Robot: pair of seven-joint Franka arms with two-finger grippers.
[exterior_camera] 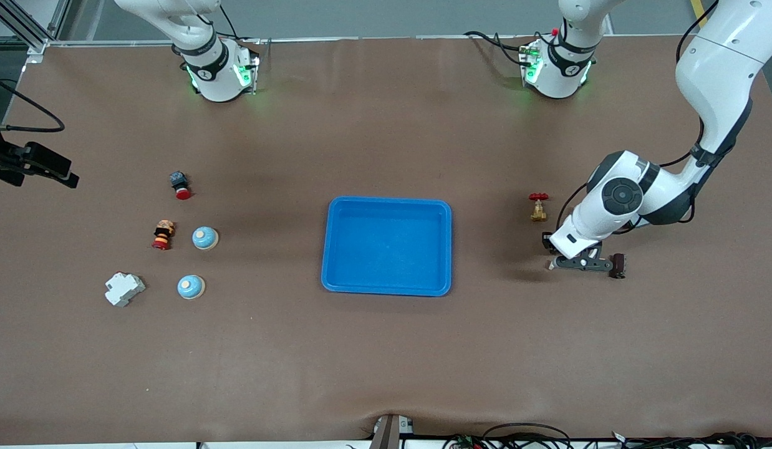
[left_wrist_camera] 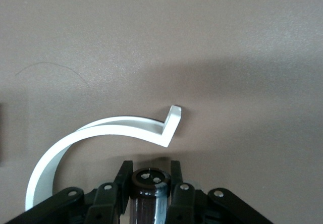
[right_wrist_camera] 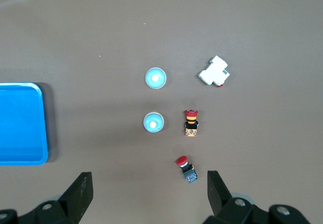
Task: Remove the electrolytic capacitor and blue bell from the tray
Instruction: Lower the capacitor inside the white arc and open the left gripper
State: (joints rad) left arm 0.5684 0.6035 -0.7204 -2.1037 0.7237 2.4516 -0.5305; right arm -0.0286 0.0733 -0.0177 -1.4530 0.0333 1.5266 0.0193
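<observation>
My left gripper (exterior_camera: 607,264) is shut on a dark cylindrical capacitor (exterior_camera: 618,266). It holds it lying sideways, low over the table toward the left arm's end. In the left wrist view the capacitor (left_wrist_camera: 149,193) sits clamped between the black fingers (left_wrist_camera: 108,196). Two blue dome bells (exterior_camera: 205,237) (exterior_camera: 191,287) stand toward the right arm's end and also show in the right wrist view (right_wrist_camera: 153,122) (right_wrist_camera: 155,78). My right gripper (right_wrist_camera: 149,183) is open and empty, high above them; it shows at the left edge of the front view. The blue tray (exterior_camera: 328,249) lies mid-table, empty.
A brass valve with a red handle (exterior_camera: 539,207) stands beside the left arm. A white curved strip (left_wrist_camera: 101,133) lies just ahead of the capacitor. A red push button (exterior_camera: 180,184), a red-orange button (exterior_camera: 163,235) and a white breaker (exterior_camera: 124,289) lie by the bells.
</observation>
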